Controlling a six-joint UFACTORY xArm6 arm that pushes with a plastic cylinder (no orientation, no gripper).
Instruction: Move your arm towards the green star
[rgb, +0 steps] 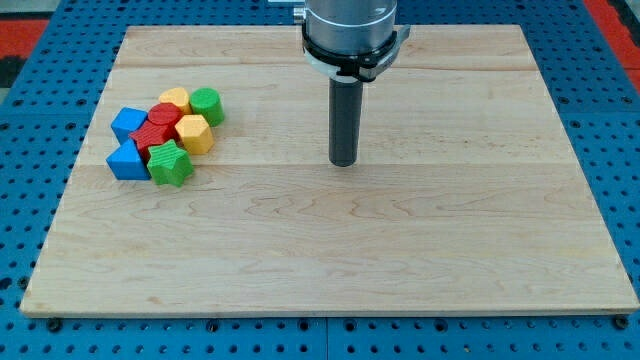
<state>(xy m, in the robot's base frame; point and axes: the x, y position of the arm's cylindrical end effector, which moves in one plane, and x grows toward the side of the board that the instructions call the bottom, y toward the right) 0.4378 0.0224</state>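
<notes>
The green star (170, 164) lies on the wooden board at the view's left, at the bottom right corner of a tight cluster of blocks. My tip (343, 162) rests on the board near the middle, well to the right of the star and at about the same height in the view. It touches no block.
The cluster holds a blue cube (127, 160), a blue block (128, 123), a red block (153, 136), a red cylinder (166, 113), a yellow hexagon (194, 132), a yellow block (174, 98) and a green cylinder (206, 104). The board's left edge (80, 160) is near.
</notes>
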